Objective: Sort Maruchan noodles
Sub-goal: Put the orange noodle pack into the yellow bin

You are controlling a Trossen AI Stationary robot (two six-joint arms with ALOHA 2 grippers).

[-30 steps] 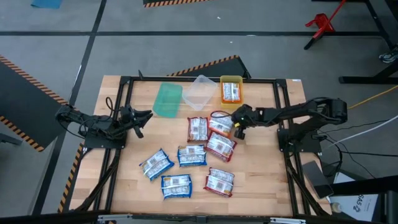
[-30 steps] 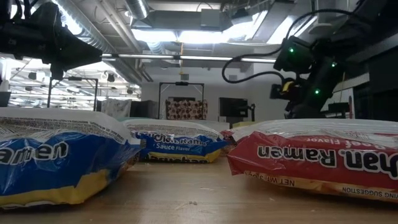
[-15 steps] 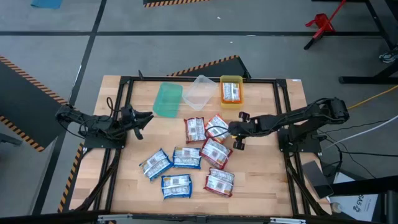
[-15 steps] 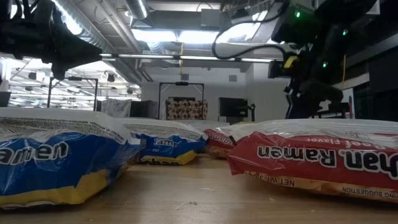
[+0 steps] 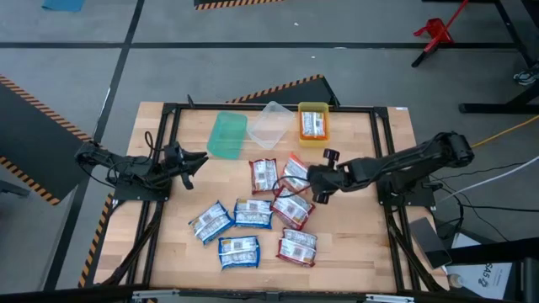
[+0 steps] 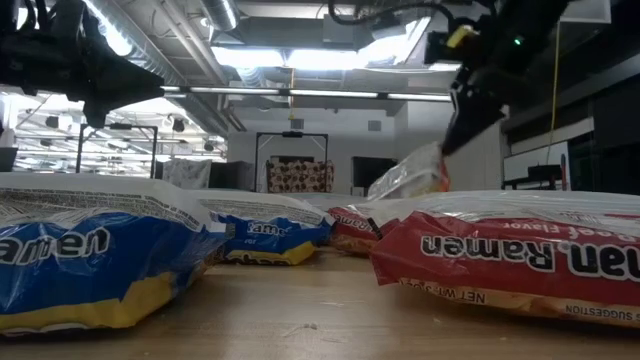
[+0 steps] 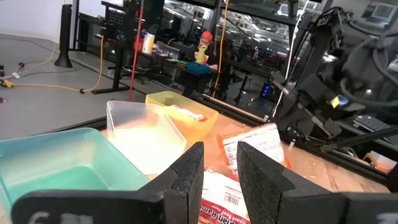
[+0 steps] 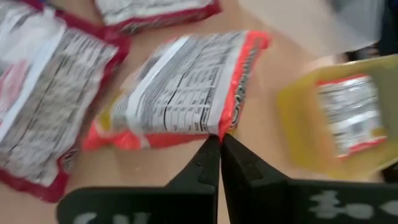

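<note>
Right pincer [image 5: 316, 178]: my fingers are pinched tight on the edge of the orange packet [image 8: 186, 87], which hangs tilted off the counter [image 5: 354, 227] just ahead of my fingertips.
Left pincer [image 7: 217, 171]: parked out at my far side, well apart from the pile, fingers spread with nothing between them.
Orange packet: lifted at one edge, back label up; I judge only the seam is caught, so the grip is thin.
Yellow bin [image 5: 313, 123]: beyond my right pincer and a little to the side, already holding one orange packet; I take it for the place this one goes.
Other packets: red ones [image 5: 296, 246] lie just beside and below my right pincer, blue ones [image 5: 239, 251] farther off toward my left arm.
Other bins: the clear bin [image 5: 268, 124] and the green bin [image 5: 226, 135] stand beside the yellow one, farther from my right pincer.
Doing it well: I would raise the packet clear of the red neighbours first, carry it slowly so the seam does not slip, and let go only when it hangs over the yellow bin.
Right wrist view: shows the pinch on the packet's edge and the yellow bin's contents; the high view hides the pinch under my arm.
Low view: shows the packet tilted up off the counter, which the high view cannot give.
High view: shows all three bins and the spread of the packets.
</note>
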